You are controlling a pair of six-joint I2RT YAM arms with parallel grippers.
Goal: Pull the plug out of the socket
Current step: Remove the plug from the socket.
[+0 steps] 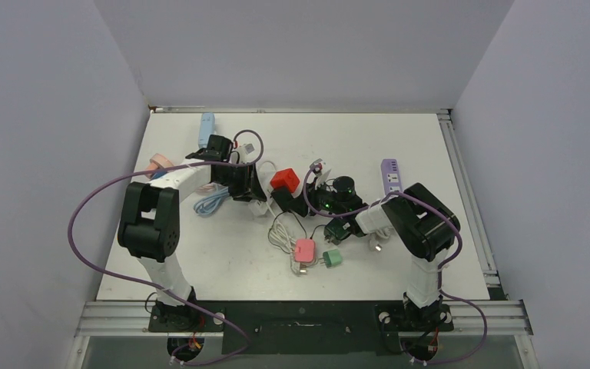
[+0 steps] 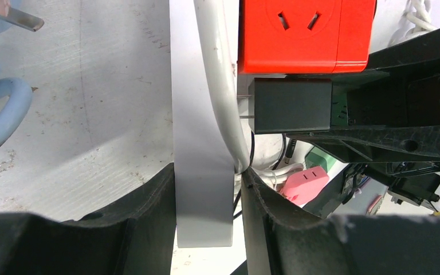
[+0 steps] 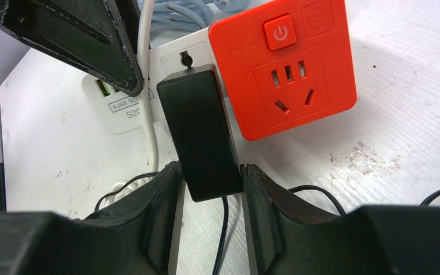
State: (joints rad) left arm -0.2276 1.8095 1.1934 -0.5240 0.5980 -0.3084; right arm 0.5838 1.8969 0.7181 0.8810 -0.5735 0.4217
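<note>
White tabletop, near centre: black plug at 6 o'clock of the red cube, pinched narrow in the right claw, left claw clamping the white socket strip; pull straight along the prongs, no twist, strip braced.

The plug is black, the socket white, the power cube red, and the cable black.

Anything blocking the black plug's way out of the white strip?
Nothing visible. The right fingers clamp the black plug, the left fingers hold the white strip; the red socket cube lies beside, off its path.
</note>
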